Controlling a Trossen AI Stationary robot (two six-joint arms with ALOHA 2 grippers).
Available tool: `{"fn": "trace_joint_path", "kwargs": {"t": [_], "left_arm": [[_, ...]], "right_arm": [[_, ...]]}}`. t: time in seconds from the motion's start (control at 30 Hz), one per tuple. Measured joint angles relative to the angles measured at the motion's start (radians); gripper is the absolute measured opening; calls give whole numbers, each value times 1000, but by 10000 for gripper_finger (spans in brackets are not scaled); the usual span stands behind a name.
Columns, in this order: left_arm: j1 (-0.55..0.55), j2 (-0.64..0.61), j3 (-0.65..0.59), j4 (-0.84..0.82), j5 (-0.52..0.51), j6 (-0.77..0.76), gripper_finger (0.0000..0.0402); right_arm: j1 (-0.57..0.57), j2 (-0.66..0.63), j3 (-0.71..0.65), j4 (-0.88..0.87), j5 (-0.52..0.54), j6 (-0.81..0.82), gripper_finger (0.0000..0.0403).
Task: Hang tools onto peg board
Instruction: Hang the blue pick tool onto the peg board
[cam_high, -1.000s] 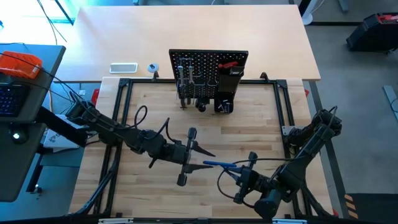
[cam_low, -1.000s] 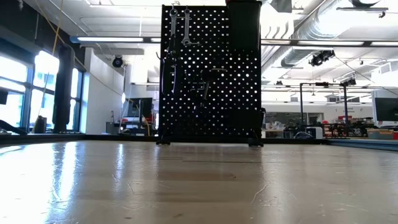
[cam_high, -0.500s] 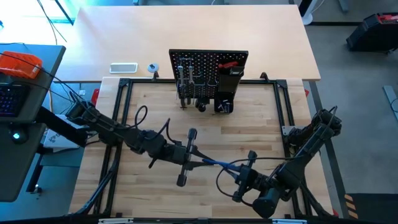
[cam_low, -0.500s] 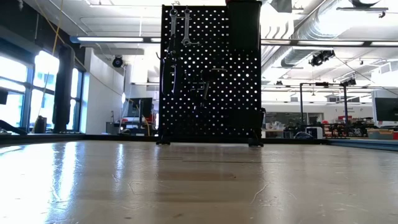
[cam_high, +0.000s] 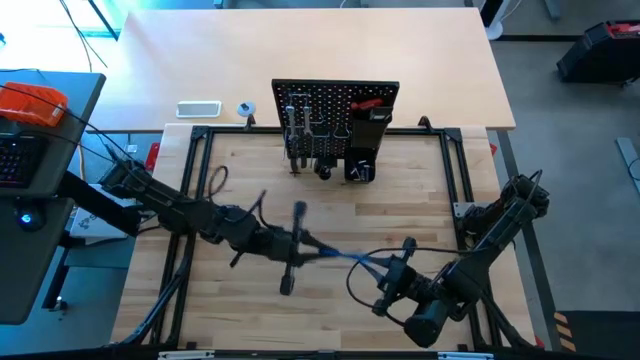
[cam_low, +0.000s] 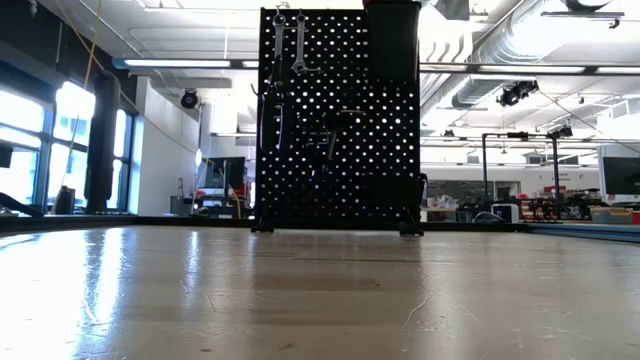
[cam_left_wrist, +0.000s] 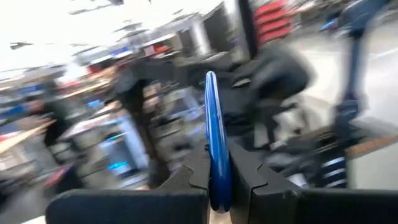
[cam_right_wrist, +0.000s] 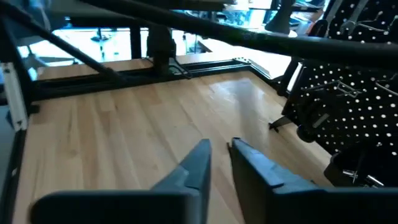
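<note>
The black peg board (cam_high: 335, 100) (cam_low: 340, 120) stands upright at the table's far edge. Silver wrenches (cam_low: 300, 45) hang near its top, and a red-handled tool (cam_high: 370, 103) and a black box holder (cam_high: 365, 140) sit on its right side. Above the middle of the table my left gripper (cam_high: 322, 250) (cam_left_wrist: 219, 180) is shut on the slim blue tool. My right gripper (cam_high: 385, 272) (cam_right_wrist: 221, 152) stands just right of the tool's free end. Its fingers are slightly apart with nothing between them. My left gripper pinches the blue tool (cam_left_wrist: 217, 168) between its two fingers. They come level from the table's left and lie along the tool. The rest of the tool (cam_left_wrist: 211, 106) sticks out past the fingertips toward my right gripper, clear of the table.
A black metal frame (cam_high: 190, 180) rims the wooden table top. Behind the board on the pale table lie a white flat object (cam_high: 198, 108) and a small roll (cam_high: 245, 110). Bare wood stretches between the grippers and the board's foot (cam_right_wrist: 298, 124).
My left gripper has shut on the blue tool and taken hold of it, rolling a little. The tool now points slantwise from the left gripper, drawn slightly away from my right gripper, which has stayed in place.
</note>
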Motion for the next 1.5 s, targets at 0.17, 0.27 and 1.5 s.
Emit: {"fn": "trace_joint_path", "kwargs": {"t": [0.17, 0.27, 1.5], "left_arm": [[-12, -74, 0, -80, -167, 65, 10], [-25, -110, 0, -124, -249, 103, 10], [446, -72, -14, -105, -311, 108, 10]], "right_arm": [[11, 0, 0, -26, -15, 9, 120], [14, 0, 0, -46, -30, 29, 154], [44, 3, -48, -189, -132, 173, 185]]}}
